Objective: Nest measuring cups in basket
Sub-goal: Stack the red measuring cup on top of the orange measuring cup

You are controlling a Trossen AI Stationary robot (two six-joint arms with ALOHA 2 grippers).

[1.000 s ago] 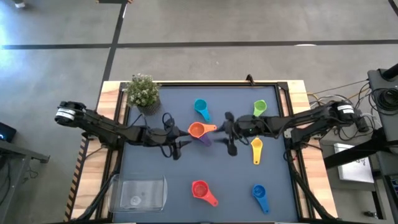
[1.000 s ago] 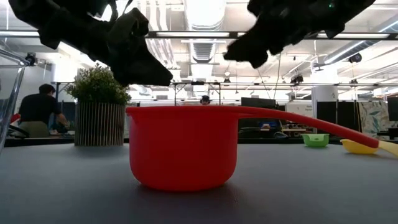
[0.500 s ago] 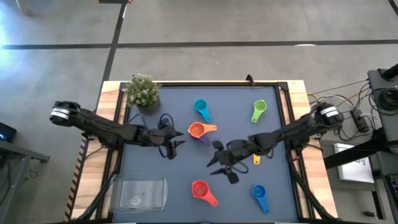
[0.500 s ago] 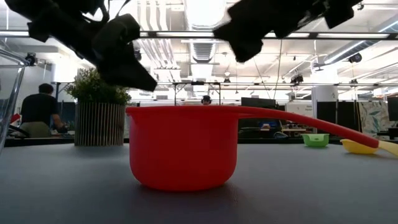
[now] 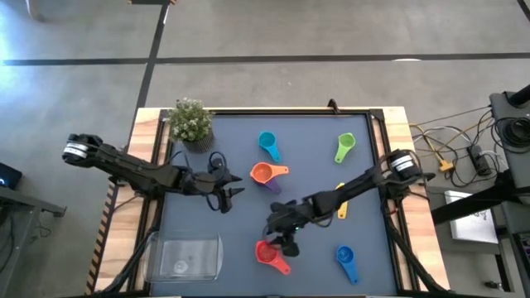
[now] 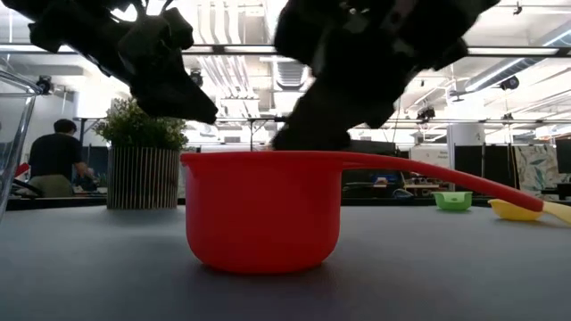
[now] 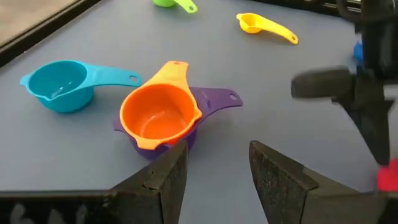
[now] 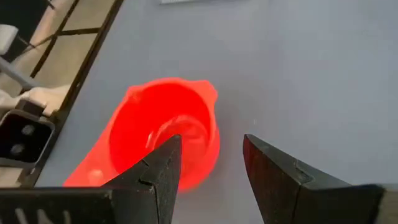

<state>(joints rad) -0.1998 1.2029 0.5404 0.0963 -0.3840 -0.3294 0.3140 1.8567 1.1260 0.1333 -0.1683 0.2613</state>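
Hovering low over the red cup (image 5: 267, 252) at about six o'clock on the counter (image 5: 359, 213), right gripper (image 5: 284, 234) with jaws parted and empty, rim of the cup framed between them in the right wrist view; looks set up for a pinch on the cup wall. Waiting at nine o'clock, left gripper (image 5: 225, 187), jaws likewise apart with nothing between, aimed toward the orange cup (image 5: 262, 173).

Sitting already inside the purple cup (image 7: 208, 103) near the counter's centre, orange cup with its handle swung away from the purple handle, so the nesting pair is begun but stands outside the basket (image 5: 186, 255). Lying empty at seven o'clock, basket of clear thin plastic, shallow, rectangular with rounded corners; probably the final home for the stack. Scattered singly and well apart: light blue cup (image 5: 267, 142) toward twelve, green cup (image 5: 345, 146) at about one, yellow cup (image 5: 341, 197) toward three, blue cup (image 5: 344, 257) near five.

Smooth, glossy moulded plastic throughout: round bowls with a small pouring lip, flat tapered handles. Likely light and slippery, so a grip on the bowl wall seems safer than one on the handle. Matte dark grey counter surface, wooden border around it. Standing at the eleven o'clock corner, small potted plant (image 5: 190, 122) in a ribbed pot, clear of the work.
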